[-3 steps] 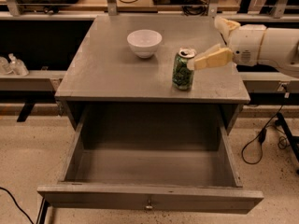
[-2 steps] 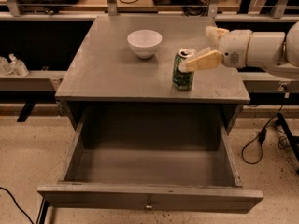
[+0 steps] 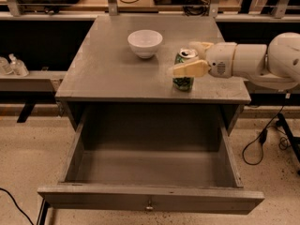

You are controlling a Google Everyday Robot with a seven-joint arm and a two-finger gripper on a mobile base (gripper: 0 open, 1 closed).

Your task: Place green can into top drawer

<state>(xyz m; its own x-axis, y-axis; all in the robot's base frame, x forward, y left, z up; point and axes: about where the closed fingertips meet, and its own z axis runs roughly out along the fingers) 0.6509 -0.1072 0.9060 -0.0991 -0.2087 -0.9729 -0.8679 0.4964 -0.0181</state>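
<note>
The green can (image 3: pixel 183 81) stands upright on the grey cabinet top (image 3: pixel 112 74), near its front right. My gripper (image 3: pixel 192 58) reaches in from the right at can height. One cream finger (image 3: pixel 187 69) crosses the can's front and the other (image 3: pixel 199 46) sits behind its silver top, so the open jaws straddle the can. The can still rests on the surface. The top drawer (image 3: pixel 150 198) is pulled fully out below, its inside bare, with the small metal knob (image 3: pixel 149 204) on its front panel.
A white bowl (image 3: pixel 145 42) stands on the cabinet top, left of and behind the can. My white arm (image 3: pixel 262 60) stretches off to the right. Cables (image 3: pixel 262 139) lie on the floor at right. Shelving and rails run behind the cabinet.
My gripper has moved left, from beside the can to around it. The can, the bowl and the drawer have not moved.
</note>
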